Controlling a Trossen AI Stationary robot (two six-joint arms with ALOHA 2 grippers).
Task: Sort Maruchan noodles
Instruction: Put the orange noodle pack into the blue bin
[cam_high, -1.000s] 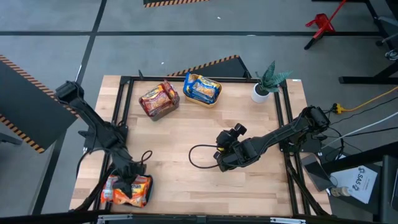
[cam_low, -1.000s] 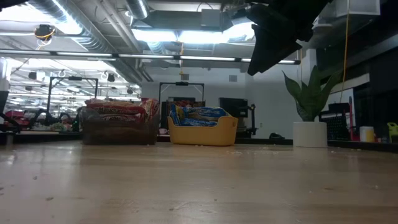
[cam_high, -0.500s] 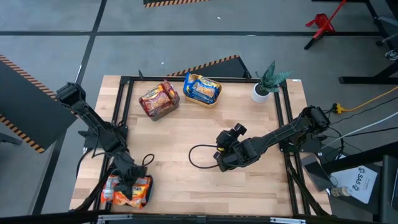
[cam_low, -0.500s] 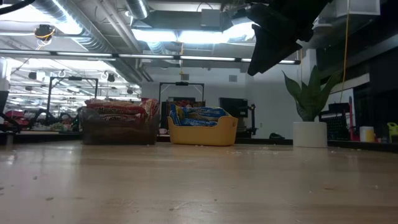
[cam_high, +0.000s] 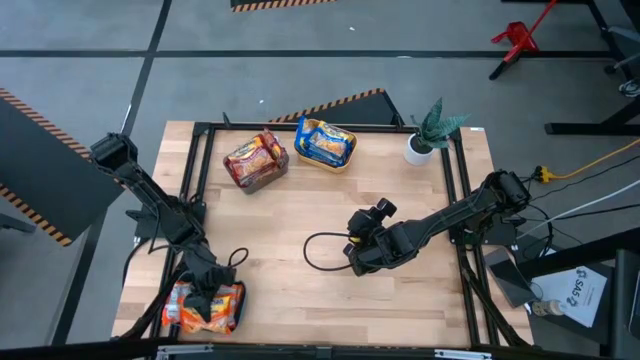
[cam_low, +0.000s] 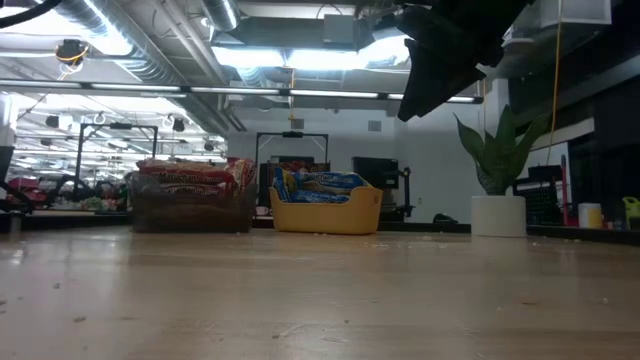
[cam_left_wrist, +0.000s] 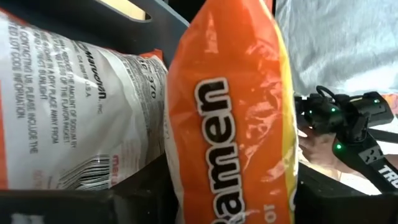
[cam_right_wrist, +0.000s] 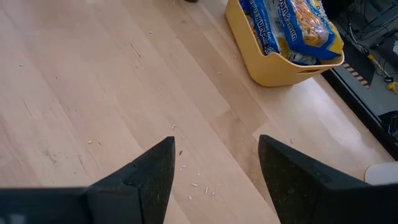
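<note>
A: Left tool (cam_high: 213, 300)?
B: It sat low at the near-left corner of the pale wooden counter (cam_high: 300, 230), down among the orange-red shiny ramen packets (cam_high: 200, 308) piled there. The left wrist view was filled by one orange packet printed "Ramen" (cam_left_wrist: 233, 124), standing on edge right against the camera, with a silver-white packet with red print (cam_left_wrist: 81, 118) just beside it. Whether the fingers were apart or clamped on a packet could not be told.
A: Right tool (cam_right_wrist: 214, 163)?
B: It hovered over the bare middle of the counter, fingers (cam_right_wrist: 146, 171) apart, nothing between them. In the high view that arm reached in from the right edge, and a black cable loop (cam_high: 320, 250) hung in the air just beside it.
A: Other noodles?
B: At the far edge, red-orange packets (cam_high: 255, 158) filled a dark grey plastic bin (cam_low: 190, 210); blue-yellow packets (cam_high: 325, 143) filled a yellow plastic bin (cam_right_wrist: 273, 62) just beside it. The two bins stood near each other, not touching.
A: Anything else?
B: A green potted plant in a white pot (cam_high: 420, 147) stood at the far-right corner, well apart from both tools.
</note>
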